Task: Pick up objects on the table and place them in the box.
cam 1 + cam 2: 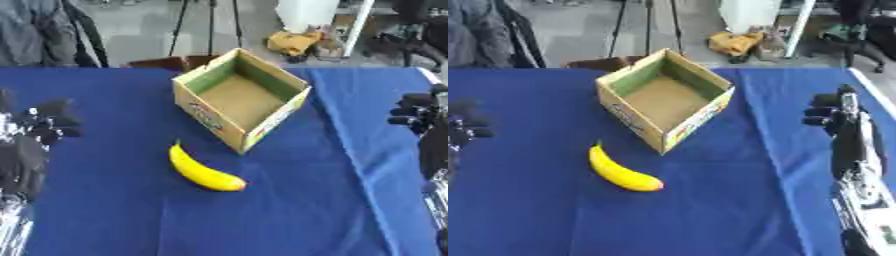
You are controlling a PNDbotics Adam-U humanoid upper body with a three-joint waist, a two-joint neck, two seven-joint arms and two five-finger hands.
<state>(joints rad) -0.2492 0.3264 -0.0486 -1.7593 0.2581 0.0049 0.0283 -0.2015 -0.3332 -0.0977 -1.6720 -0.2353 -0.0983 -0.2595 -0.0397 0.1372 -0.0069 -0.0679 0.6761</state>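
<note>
Both hands sit at the outer edges of the scene, well apart from the task's things. On the left side, the left hand point(48, 122) hovers above the blue tabletop point(105, 210), its dark fingers curled inward with nothing between them (the outline is blurred, so finer detail is lost). On the right side, the right hand point(829, 115) hangs over the tabletop's right edge, its fingers likewise bent and holding nothing; the black and silver forearm behind it runs down toward the lower right corner.

Between the two hands lies a yellow banana point(203, 171), resting flat on the blue cloth a little left of the middle. Its thin stem end points up toward the far side, and its rounder end points to the lower right. Neither hand touches it.

Just beyond the banana, and near it but not touching, stands an open cardboard box point(267, 122). It is turned at an angle, so one corner faces the robot. Its top is open, its brown floor is bare, and one inner wall looks green. Coloured print runs along the two outer sides that face the camera (too small to read).

Behind the tabletop's far edge is a grey floor with a yellowish bundle point(293, 42) lying on it.
</note>
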